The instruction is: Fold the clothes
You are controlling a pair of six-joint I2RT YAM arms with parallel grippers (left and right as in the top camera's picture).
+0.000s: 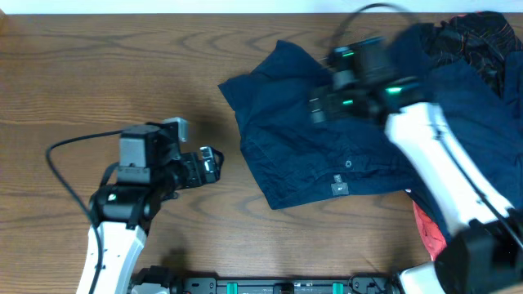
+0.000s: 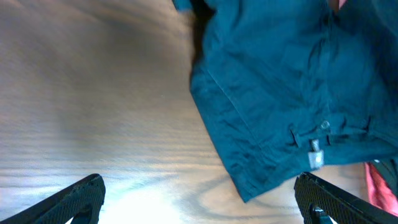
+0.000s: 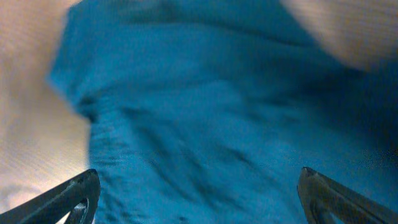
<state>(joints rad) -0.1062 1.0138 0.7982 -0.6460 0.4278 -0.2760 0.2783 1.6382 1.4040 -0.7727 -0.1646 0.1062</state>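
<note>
Left arm (image 1: 114,237): rises from the near edge of the table, bends at the elbow and points its wrist rightward, high over bare wood.
Left gripper (image 1: 211,163): spread wide and holding nothing; both dark fingertips (image 2: 81,196) sit at opposite lower corners of the wrist view, with wood grain between them.
Table (image 1: 98,73): brown wood, bare on the left half.
Navy trousers (image 1: 294,155): lie crumpled and roughly flat on the table right of centre, just beyond the left gripper and apart from it; nearest corner points toward the near edge.
Button (image 1: 349,164): on the waistband near the near edge of the cloth, with a small grey label (image 1: 338,189) just below it.
Right gripper (image 1: 320,104): blurred overhead, over the upper part of the navy trousers; fingertips (image 3: 74,196) stand far apart in the wrist view, blue fabric filling the gap, nothing pinched; contact with the cloth cannot be told.
Right arm (image 1: 433,155): white link slants from the near right corner up and leftward across the garment.
Dark patterned garment (image 1: 474,37): bunched at the far right corner.
Red cloth (image 1: 429,229): peeks out beneath the right arm.
</note>
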